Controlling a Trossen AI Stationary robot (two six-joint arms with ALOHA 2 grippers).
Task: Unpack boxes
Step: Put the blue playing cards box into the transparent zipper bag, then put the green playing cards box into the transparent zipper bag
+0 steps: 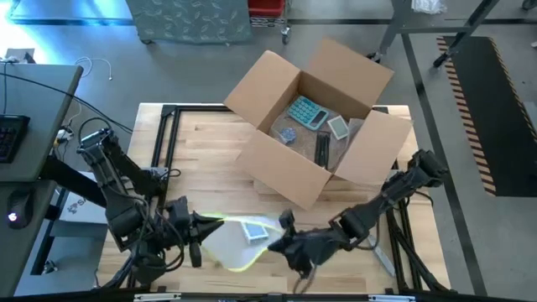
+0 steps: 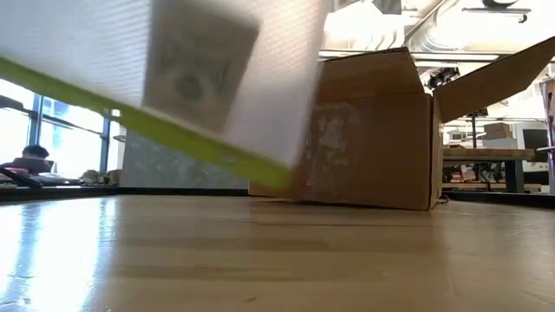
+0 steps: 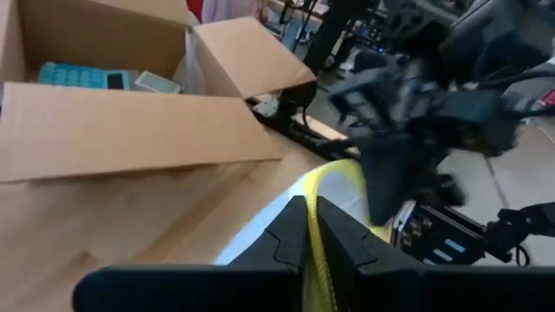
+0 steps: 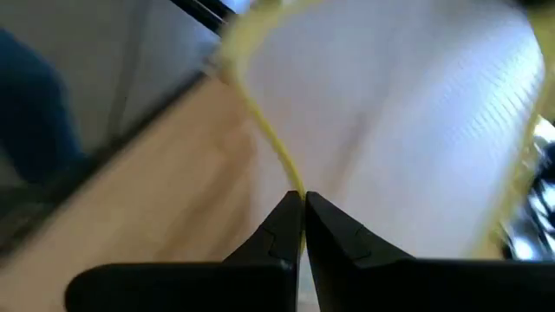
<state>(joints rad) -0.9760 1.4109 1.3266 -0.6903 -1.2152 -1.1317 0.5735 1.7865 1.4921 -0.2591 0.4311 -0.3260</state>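
Note:
The brown cardboard box stands on the far part of the table with its flaps open. A teal calculator and other small items lie inside it. It also shows in the low view and the left wrist view. Near the table's near edge, a flat clear sleeve with a yellow edge spans between my two grippers, with a small pale card inside. My left gripper is shut at its left end and my right gripper is shut at its right end. My left gripper pinches the sleeve's yellow edge between its two fingers, coming about level from the table's left. The sleeve is lifted clear of the table and tilted. My right gripper pinches the yellow edge at the sleeve's other end between its two fingers, coming from the table's right. The sleeve curves away from the fingertips, off the table.
Black frame rails border the wooden tabletop. Bare wood lies between the box and the sleeve. A desk with a keyboard stands beyond the table's left edge. A person sits far off in the room.

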